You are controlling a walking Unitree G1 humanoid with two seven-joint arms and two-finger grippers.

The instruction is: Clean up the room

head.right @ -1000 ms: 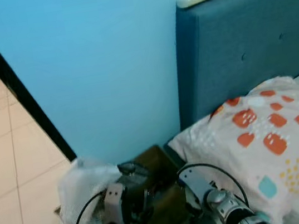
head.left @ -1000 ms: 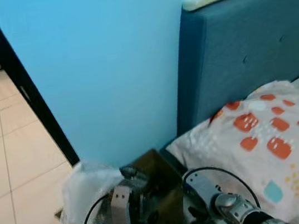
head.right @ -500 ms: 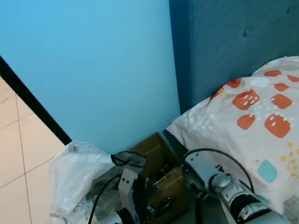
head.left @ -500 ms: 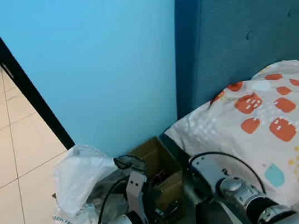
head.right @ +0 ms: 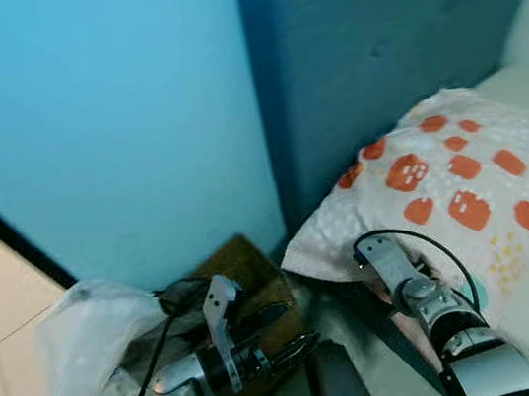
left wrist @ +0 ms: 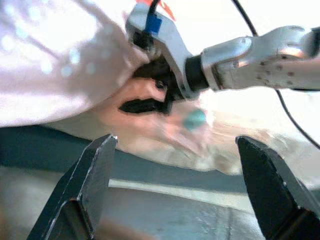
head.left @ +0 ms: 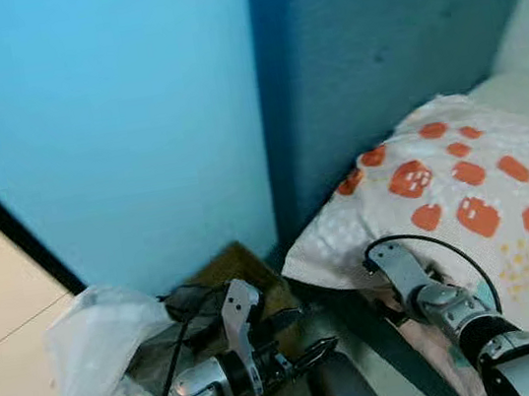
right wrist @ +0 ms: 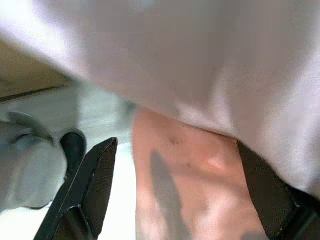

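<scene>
I see the right gripper (left wrist: 150, 102) with fingers spread open against the underside edge of the patterned pillow (head.left: 443, 191) on the bed. My left gripper (head.left: 300, 337), fingers open, hovers over the cardboard box (head.right: 246, 275) beside the plastic bag (head.left: 94, 353).

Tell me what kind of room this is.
Most likely a bedroom: a patterned pillow lies on a bed against a blue upholstered headboard, with a cardboard box and a plastic bag on the tiled floor beside it.
</scene>
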